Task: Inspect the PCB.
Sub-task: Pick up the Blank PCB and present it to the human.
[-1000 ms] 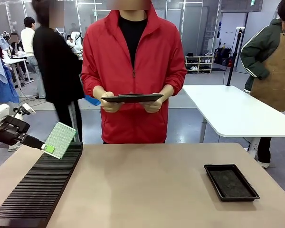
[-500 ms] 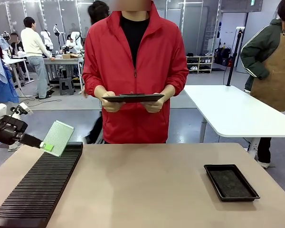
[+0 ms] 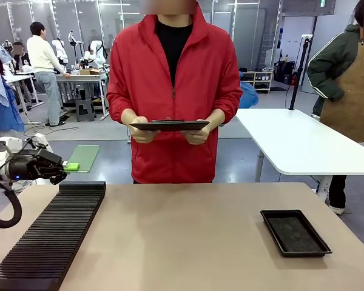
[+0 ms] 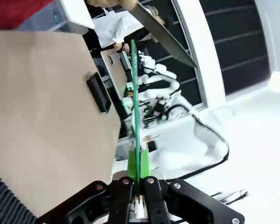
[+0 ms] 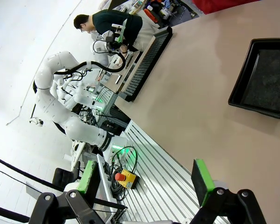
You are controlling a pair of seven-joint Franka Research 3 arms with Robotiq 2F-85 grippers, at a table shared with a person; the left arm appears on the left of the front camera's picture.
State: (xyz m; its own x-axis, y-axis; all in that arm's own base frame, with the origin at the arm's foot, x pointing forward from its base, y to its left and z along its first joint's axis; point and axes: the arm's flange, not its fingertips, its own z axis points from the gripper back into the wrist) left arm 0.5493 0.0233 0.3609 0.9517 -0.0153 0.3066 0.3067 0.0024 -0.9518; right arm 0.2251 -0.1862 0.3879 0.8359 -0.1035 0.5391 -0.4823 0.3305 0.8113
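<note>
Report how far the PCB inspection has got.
Done: the PCB is off the table, clamped at one edge in the left gripper. In hand: it is held about level near the far end of the rack, before the person with the clipboard. Left: probably setting it down; no board lies in the tray, and the right gripper hangs open.

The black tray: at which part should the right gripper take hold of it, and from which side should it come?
Probably one long side wall of the tray, coming from above. It lies flat on the table and is shallow, with a thin raised rim, so one finger can go inside the wall and one outside. The right gripper is open and holds nothing.
</note>
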